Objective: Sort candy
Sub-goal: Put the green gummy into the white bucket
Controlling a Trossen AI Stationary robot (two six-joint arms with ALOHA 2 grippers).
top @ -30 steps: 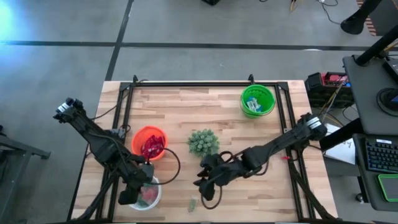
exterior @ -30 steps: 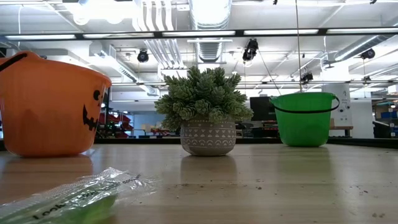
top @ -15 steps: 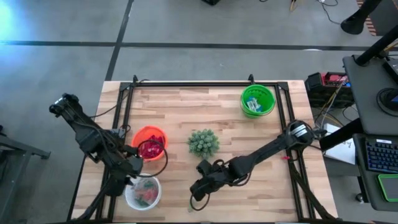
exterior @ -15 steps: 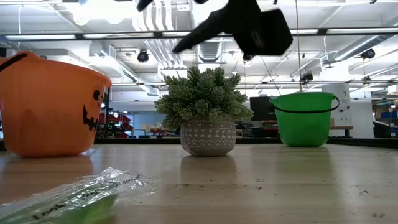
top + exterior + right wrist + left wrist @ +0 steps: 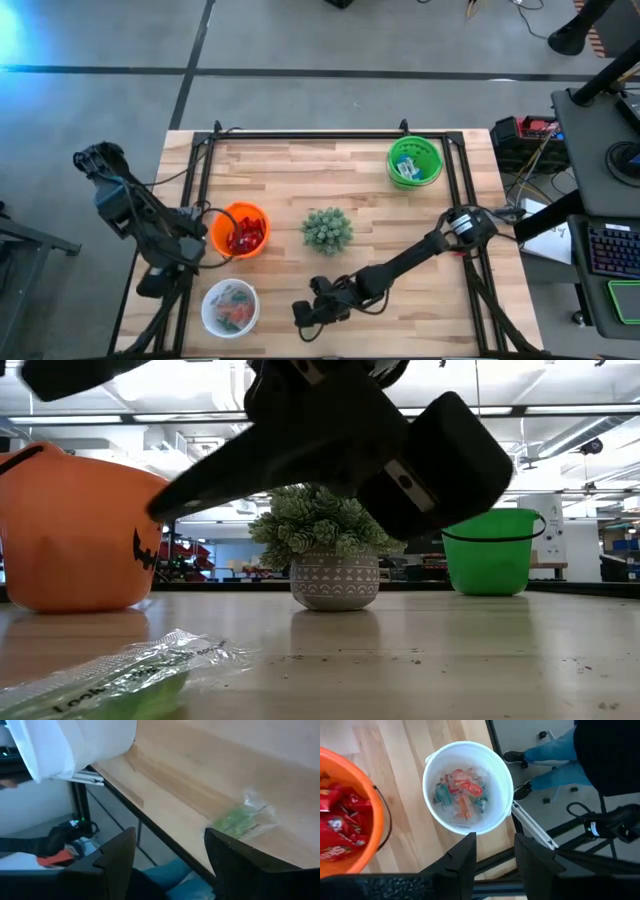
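Right gripper (image 5: 303, 314) jaws are spread wide with nothing between them, lined up on the green candy packet (image 5: 239, 819) lying loose at the near edge of the table (image 5: 370, 180), just past the fingertips; looks like a pre-grasp approach, judging by the gap. Left gripper (image 5: 492, 851) is also parted and empty, parked off the table's left edge beside the orange bowl (image 5: 240, 229), likely pulled back to keep clear. Using the white bowl (image 5: 229, 306) as landmark: the green packet sits to its right along the same near edge; the orange bowl of red packets is just behind it; the potted plant (image 5: 327, 229) is farther back-right; the green bowl (image 5: 414, 161) is well apart at the far right corner. The high view hides the packet under the right arm; the right wrist and low views show it flat and untouched. The left wrist and high views show the white bowl's mixed red, orange and teal sweets. The low view adds the pumpkin face on the orange bowl.
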